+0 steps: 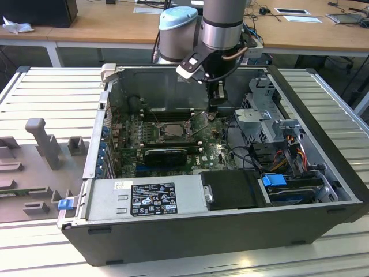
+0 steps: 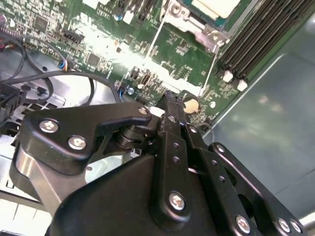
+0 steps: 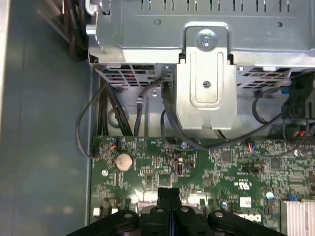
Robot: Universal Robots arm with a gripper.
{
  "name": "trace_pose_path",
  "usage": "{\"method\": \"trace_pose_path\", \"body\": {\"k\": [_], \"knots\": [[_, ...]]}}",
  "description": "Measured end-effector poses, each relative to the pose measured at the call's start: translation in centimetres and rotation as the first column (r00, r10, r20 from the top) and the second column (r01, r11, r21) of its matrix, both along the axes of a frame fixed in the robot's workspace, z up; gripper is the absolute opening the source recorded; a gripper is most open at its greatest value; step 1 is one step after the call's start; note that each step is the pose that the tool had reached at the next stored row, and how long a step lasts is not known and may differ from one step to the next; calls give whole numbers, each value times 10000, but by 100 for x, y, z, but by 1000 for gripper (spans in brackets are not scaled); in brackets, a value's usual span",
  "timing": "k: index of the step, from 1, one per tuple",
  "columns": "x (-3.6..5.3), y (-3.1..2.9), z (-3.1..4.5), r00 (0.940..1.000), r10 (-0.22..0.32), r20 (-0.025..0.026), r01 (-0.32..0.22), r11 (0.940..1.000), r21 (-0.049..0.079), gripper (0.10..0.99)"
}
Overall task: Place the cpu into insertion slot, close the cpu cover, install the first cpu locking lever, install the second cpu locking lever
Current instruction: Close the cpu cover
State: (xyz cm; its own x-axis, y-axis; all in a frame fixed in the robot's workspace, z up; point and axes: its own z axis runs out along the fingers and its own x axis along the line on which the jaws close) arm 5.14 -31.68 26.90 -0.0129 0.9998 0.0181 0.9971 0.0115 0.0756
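Claw [image 1: 212,109] on the arm, down inside the open computer case [image 1: 323,173], low over the green motherboard [image 1: 216,153]. Fingers pressed together, tips meeting in both wrist views [image 2: 170,98] [image 3: 169,192]; whether anything is pinched between them, cannot tell. Round coin cell [image 2: 190,104] just beside the fingertips in the second wrist view, also on the board in the first wrist view [image 3: 123,161].

Insertion slot [image 1: 187,133] near the claw, on the exterior view's left of it, apart from the fingers. Cpu [image 2: 216,6], pale, seated in the slot at the edge of the second wrist view. Cpu cover [image 2: 191,23], silver frame metal, lying along the chip's edge; fully down or not, cannot tell. Thin wire locking lever [image 2: 210,69] running from the slot corner toward the claw, beside the black memory slots [image 2: 261,34]. Same kind of thin rod tilted up at the slot's side in the exterior view [image 1: 199,118].

Long black card [image 1: 167,154] just in front of the slot. Silver drive bracket [image 3: 205,83] with black cables [image 3: 88,123] beyond the board. Power supply [image 1: 155,199] along the case's near edge. Case on a ribbed metal desk [image 1: 46,86], with a grey moulded tray [image 1: 40,141] at the exterior view's left.
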Motion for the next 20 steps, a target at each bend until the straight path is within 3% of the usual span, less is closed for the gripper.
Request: {"method": "trace_pose_path", "body": {"k": [5, 7, 8, 9, 11, 13, 20], "knots": [[81, -1, -177, 10000, -2, -16, 2, 10000, 0, 106], [82, -1, -209, 10000, 0, -82, 0, 10000, 0, 106], [82, -1, -214, 9997, -1, -236, 1, 10000, -1, 106], [81, -1, -214, 9994, -2, -357, 2, 10000, -2, 106], [80, -1, -214, 9986, -1, -532, 1, 10000, 1, 106], [59, -1, -216, 9984, -1, -561, 1, 10000, 7, 106], [-26, -1, -218, 9984, 0, -561, 0, 10000, 6, 106]]}}
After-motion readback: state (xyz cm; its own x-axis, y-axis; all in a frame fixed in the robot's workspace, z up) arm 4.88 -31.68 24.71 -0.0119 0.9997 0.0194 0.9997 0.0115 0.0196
